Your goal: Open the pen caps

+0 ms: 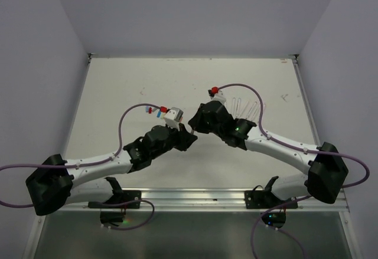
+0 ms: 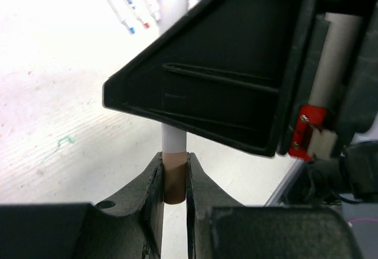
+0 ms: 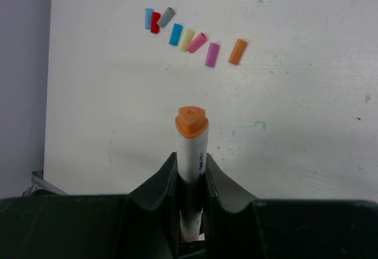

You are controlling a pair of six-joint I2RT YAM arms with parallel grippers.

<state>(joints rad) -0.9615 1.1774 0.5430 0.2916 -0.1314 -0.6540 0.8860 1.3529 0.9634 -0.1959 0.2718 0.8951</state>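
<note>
**Orange cap in the left pinch, white barrel in the right**

From my desk I see both arms meeting over the middle of the table [image 3: 295, 123], tips almost nose to nose. The left gripper [image 2: 174, 161] is pressed together on a cap [image 2: 174, 183] – a dull orange-brown in the shade – with one finger on each side of it. A white barrel rises straight out of that cap, away from the fingers, and passes behind the black body of the other arm.

The right gripper [image 3: 190, 158] is pinching a pen [image 3: 188, 147] by its white barrel. The pen's orange end [image 3: 192, 122] sticks out just beyond the fingertips. I cannot tell for certain that both arms hold the same pen, though it looks that way.

Well ahead of the right fingers lies a loose row of caps [image 3: 196, 42] – blue, red, grey, yellow, pink, purple and orange – lying close together on the table. Past the left fingers, up and to the left, a few spare pens [image 2: 127, 5] lie side by side with blue and red tips.
</note>
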